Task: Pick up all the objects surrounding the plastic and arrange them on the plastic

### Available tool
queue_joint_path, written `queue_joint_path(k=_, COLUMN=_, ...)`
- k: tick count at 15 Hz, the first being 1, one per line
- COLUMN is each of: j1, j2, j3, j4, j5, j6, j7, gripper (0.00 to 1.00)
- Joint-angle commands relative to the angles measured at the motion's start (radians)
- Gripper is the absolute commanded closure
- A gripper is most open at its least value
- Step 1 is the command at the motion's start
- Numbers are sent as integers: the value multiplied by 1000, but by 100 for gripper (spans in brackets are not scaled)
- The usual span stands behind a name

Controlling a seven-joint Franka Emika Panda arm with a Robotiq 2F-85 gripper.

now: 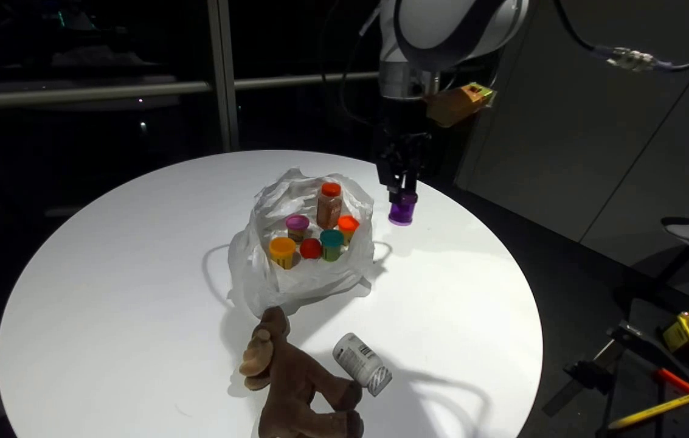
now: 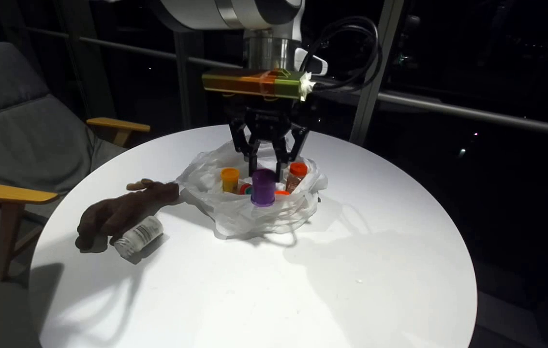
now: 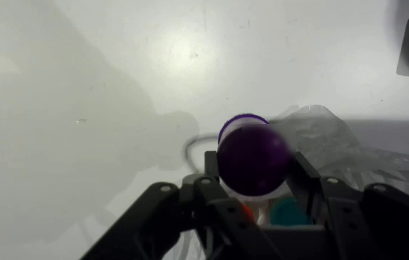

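Brown plush & white bottle lie near on desk, still TBD; approx. 6 items alr. in plastic; claw, part-closed, grips purple cup just beside it.

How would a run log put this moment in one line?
hand: purple tub held above table; plastic bag: colourful tubs inside; outside bag: plush toy, white bottle

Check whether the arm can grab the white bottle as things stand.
Probably not yet: the pincer is closed on the purple tub. Nothing lies on the white bottle, though the brown plush toy lies close beside it.
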Motion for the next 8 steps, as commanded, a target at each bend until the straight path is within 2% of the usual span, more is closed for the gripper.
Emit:
queue_joint_path(k=1, j1=22, j2=153, j3=14, j4=218, j5=2, j6=14, j7=-14, gripper=74)
queue_joint_path(k=8, j1=30, j2=361, j3=9, j4=506, j5=10, j6=20, j7=-15, gripper=74)
